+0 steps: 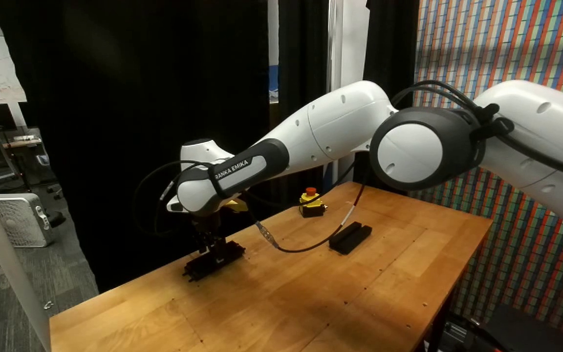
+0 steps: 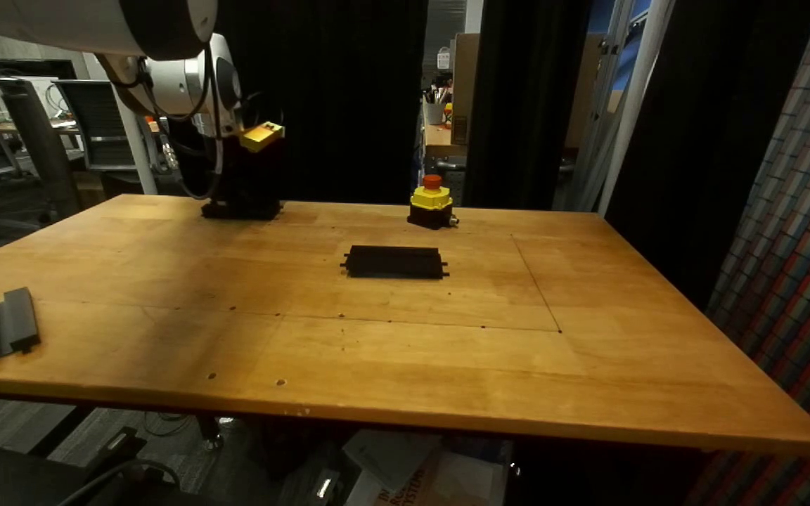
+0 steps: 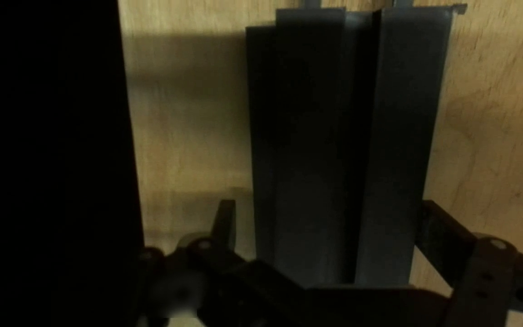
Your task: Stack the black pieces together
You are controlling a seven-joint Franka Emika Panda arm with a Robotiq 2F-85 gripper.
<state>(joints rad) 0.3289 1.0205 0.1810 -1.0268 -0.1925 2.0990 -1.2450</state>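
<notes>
In an exterior view, the desk (image 2: 609, 386) is free at near right; farther back, a black piece (image 2: 396, 262) and emergency stop (image 2: 432, 202) obstruct, before a curtain (image 2: 335, 105).

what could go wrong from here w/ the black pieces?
1. In the wrist view, one finger of the open end effector sits right beside the black piece and the opposite one stands clear, so closing may shove it sideways.
2. It lies near the edge of the table; a shove could drop it.
3. In an exterior view, a cable droops low, seemingly near another black piece; it might snag.
</notes>
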